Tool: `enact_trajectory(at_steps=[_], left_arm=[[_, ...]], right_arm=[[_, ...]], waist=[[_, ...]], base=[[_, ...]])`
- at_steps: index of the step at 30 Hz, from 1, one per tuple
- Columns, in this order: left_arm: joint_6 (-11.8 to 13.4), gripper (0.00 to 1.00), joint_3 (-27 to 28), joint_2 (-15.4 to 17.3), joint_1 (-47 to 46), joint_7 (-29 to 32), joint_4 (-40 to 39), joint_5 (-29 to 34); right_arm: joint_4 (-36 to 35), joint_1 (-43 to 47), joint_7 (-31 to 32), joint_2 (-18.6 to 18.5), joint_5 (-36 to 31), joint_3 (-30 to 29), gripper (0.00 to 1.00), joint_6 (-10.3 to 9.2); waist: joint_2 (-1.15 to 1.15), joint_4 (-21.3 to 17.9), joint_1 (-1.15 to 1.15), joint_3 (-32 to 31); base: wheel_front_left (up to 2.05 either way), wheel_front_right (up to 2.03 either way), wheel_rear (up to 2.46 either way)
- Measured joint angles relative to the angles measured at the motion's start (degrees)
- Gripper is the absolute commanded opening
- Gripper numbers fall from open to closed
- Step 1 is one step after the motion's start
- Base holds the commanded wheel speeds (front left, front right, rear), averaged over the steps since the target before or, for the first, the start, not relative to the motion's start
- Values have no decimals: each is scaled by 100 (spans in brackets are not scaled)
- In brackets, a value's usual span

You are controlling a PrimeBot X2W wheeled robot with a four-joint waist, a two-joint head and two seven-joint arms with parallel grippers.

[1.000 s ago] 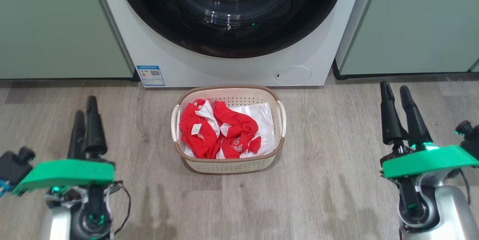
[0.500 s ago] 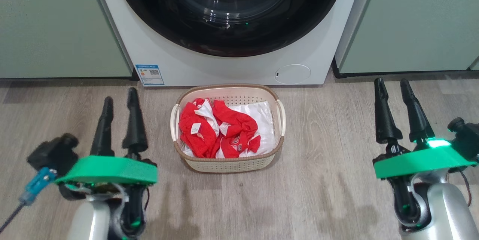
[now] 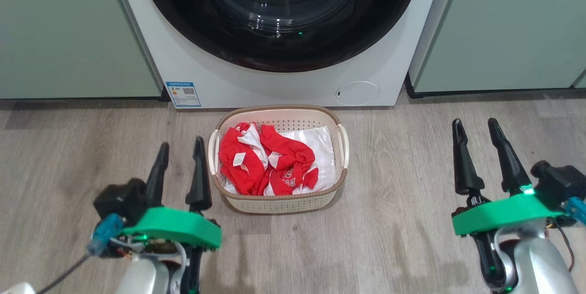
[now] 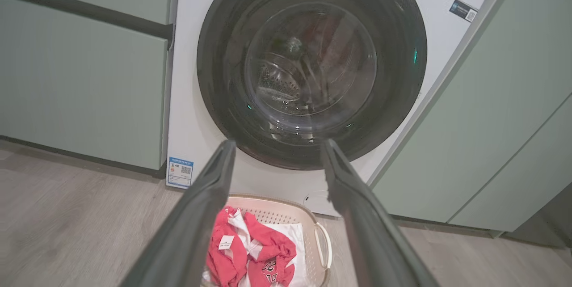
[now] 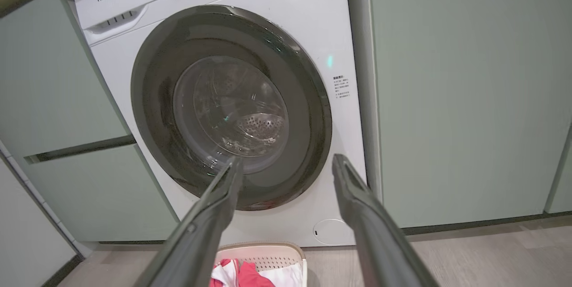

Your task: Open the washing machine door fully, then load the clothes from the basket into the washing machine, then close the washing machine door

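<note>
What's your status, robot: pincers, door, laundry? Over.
Both open, empty: left pincer, right pincer. Task: washing machine door shut; clothes in basket. In the way: basket, on floor just below door.

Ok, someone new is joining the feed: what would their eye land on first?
The red clothes heaped in the cream basket, centre of the head view. Just behind it, the big glossy black door, shut. The left gripper and right gripper hover open on either side of the basket, empty.
</note>
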Motion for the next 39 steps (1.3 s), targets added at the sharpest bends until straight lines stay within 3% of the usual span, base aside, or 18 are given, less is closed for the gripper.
enact_trajectory(at_steps=[8, 21, 25, 39], left_arm=[[56, 100, -127, 9, 55, -105, 567, 515], [398, 100, -380, 18, 39, -345, 545, 1516], [469, 100, -465, 19, 36, -403, 530, 1741], [500, 100, -504, 24, 12, -454, 666, 1837]], right_arm=[[211, 0, -143, 0, -628, 4, 100, 0], [427, -16, -339, -1, -1455, 160, 100, 0], [679, -25, -419, -2, -960, 169, 100, 0], [826, -115, -475, -5, -1140, 241, 100, 0]], waist=[[0, -2, 0, 22], [0, 9, 0, 45], [0, 14, 0, 38], [0, 5, 0, 80]], base=[[0, 0, 0], [0, 0, 0], [0, 0, 0], [0, 0, 0]])
